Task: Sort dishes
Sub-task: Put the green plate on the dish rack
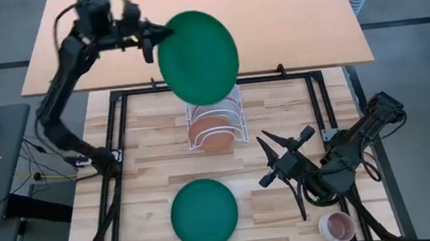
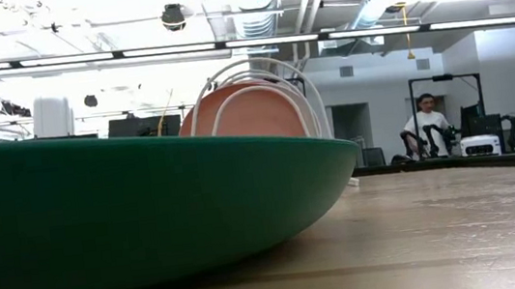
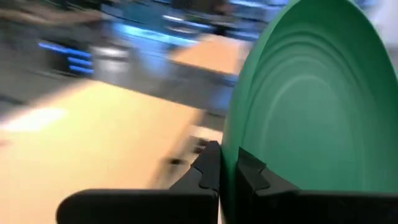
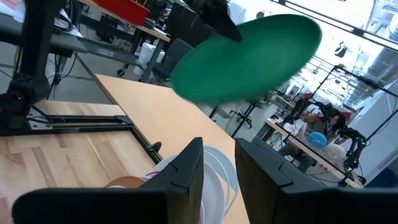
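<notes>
Green is the colour in play: the left gripper (image 1: 150, 41) has its fingers (image 3: 208, 171) clamped on the rim of a large dark green plate (image 1: 198, 57), holding it in the air above the white wire rack (image 1: 215, 124), which I take as the landmark. From overhead the plate hangs tilted over the rack's far side, touching nothing.

Inside the rack a terracotta-brown plate (image 1: 215, 140) stands on edge, with pale rims beside it that look like a white plate (image 1: 213, 121); whether a pink one sits among them I cannot tell. So part of the sorting appears done.

A second green plate (image 1: 204, 212) lies flat on the desk (image 1: 147, 151), well on the near side of the rack, not yet picked up. A small pink mug (image 1: 337, 225) stands further off, to the near right of the rack.

The right gripper (image 1: 278, 162) waits to the right of the rack, high over the desk, fingers (image 4: 180, 171) apart and empty.

By my reading, what is left is to slot the held plate into the rack and then deal with the green plate lying flat.
</notes>
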Robot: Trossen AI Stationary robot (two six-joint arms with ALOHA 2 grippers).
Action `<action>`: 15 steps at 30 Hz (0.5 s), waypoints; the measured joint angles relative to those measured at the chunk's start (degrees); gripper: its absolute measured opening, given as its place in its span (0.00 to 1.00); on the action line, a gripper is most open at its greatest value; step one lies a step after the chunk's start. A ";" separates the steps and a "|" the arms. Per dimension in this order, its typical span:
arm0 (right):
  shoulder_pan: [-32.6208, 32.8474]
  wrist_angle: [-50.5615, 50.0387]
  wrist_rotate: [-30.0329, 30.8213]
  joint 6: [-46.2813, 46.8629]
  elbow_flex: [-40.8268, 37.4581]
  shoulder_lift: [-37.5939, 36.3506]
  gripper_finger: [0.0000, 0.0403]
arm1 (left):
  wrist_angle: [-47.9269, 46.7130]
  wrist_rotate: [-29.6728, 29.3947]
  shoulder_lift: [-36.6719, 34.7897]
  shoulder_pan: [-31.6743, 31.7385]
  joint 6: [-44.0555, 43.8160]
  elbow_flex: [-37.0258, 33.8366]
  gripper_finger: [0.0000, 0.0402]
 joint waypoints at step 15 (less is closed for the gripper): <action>1.65 -1.25 0.00 0.00 -0.02 0.02 0.24 | -5.85 35.08 18.04 10.23 -8.19 4.00 0.00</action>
